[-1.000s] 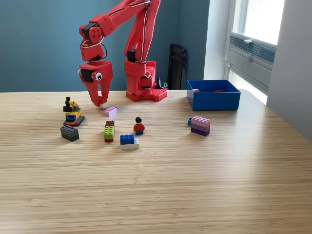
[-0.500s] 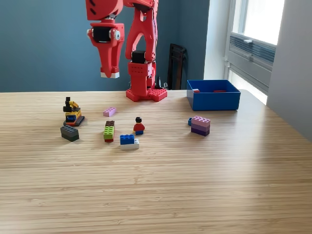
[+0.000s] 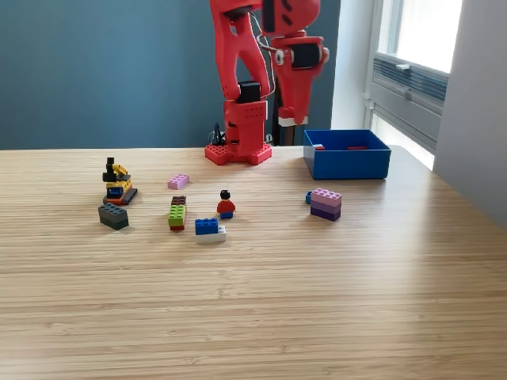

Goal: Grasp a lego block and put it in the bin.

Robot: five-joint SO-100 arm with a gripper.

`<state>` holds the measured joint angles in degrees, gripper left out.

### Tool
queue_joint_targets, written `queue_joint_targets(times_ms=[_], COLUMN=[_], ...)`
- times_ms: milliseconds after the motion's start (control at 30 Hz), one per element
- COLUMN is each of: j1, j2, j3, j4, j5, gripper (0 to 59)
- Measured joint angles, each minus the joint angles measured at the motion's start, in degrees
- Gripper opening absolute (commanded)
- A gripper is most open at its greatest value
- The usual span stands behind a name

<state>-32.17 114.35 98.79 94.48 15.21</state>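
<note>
My red gripper (image 3: 287,117) hangs fingers-down high over the table's back, just left of the blue bin (image 3: 348,164) in the exterior view and above its rim height. The jaws are closed, and a small white lego block (image 3: 280,120) shows at their tip. The bin stands at the back right with two red pieces (image 3: 356,147) inside. Loose lego lies on the table: a pink brick (image 3: 178,181), a green and brown stack (image 3: 177,213), and a blue brick on a white one (image 3: 209,229).
The arm's red base (image 3: 238,150) stands at the table's back, left of the bin. A minifigure (image 3: 226,205), a dark grey brick (image 3: 113,216), a yellow and black model (image 3: 117,184) and a pink-purple stack (image 3: 325,203) are spread across the wooden table (image 3: 261,309).
The gripper rose from the table beside the pink brick with a white piece at its tip, then swung to the exterior view's right, towards the bin. The other bricks have not moved.
</note>
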Motion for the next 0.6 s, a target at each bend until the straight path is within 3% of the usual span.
queue_joint_targets(times_ms=[300,600], j1=[-24.7,-32.1], j2=[-1.3,-20.0], j3=[3.4,0.8], j4=[-0.9,-2.1], j5=[0.7,2.5], gripper=[0.0,0.0])
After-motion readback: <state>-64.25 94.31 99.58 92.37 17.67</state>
